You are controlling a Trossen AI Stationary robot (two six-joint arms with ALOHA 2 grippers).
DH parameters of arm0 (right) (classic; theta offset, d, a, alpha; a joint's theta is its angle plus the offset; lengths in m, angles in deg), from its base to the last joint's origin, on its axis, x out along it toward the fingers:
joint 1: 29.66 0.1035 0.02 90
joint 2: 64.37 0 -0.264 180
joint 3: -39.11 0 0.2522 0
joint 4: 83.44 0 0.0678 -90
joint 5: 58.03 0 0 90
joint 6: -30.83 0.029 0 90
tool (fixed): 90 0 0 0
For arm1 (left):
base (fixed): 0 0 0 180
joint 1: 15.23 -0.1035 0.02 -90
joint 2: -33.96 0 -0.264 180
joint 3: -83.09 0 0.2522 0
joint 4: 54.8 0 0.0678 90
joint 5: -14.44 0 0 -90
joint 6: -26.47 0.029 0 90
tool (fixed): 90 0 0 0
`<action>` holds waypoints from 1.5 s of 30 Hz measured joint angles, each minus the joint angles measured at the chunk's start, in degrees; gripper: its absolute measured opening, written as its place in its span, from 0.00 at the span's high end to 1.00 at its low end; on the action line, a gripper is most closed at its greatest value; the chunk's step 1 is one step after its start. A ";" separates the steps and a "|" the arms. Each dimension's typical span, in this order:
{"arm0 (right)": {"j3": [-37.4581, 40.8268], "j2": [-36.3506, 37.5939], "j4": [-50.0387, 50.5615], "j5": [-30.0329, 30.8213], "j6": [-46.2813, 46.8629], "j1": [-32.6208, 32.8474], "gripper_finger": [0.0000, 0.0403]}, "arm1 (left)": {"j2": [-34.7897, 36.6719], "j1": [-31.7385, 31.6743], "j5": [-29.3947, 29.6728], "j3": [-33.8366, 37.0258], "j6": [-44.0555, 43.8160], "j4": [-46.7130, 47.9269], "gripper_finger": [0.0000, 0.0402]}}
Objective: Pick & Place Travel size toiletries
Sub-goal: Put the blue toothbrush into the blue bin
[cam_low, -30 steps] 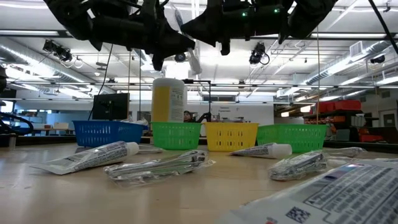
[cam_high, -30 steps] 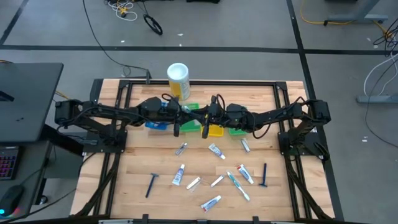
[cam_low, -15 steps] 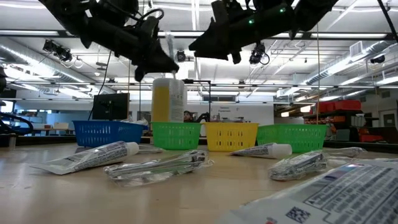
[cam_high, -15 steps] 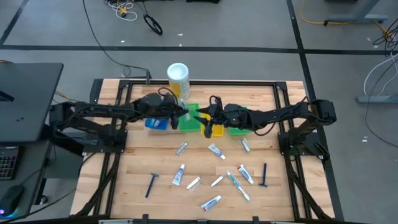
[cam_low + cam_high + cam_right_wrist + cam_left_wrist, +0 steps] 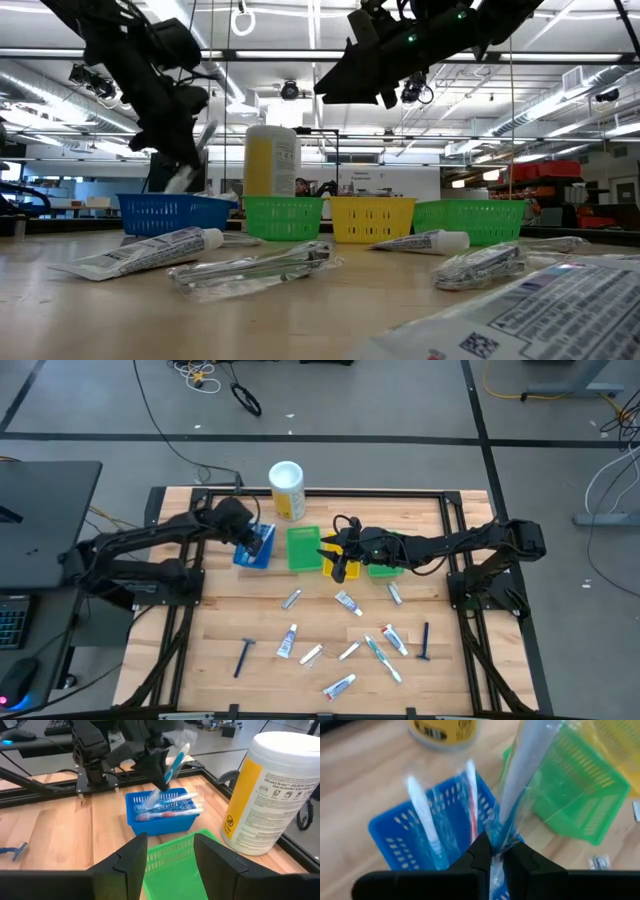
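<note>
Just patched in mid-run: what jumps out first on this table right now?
The left gripper hangs over the blue bin at the table's back left, pinching a wrapped toothbrush above others already in it. The right gripper, open and empty, hovers over the yellow bin beside the green bin. Loose toiletries lie across the front half, and a tall white-and-yellow canister stands behind the bins.
</note>
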 joint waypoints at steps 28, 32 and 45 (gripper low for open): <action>-0.02 0.00 1.45 -0.08 -0.14 0.00 0.57 | -7.17 -1.14 1.91 -0.29 2.16 2.16 0.61; -0.07 0.00 3.30 -3.86 0.19 0.04 0.57 | -6.20 -1.16 2.34 -2.11 2.98 2.20 0.59; -0.09 0.00 26.34 -14.27 14.09 4.07 0.57 | -2.12 3.86 8.42 -5.38 7.48 -0.01 0.59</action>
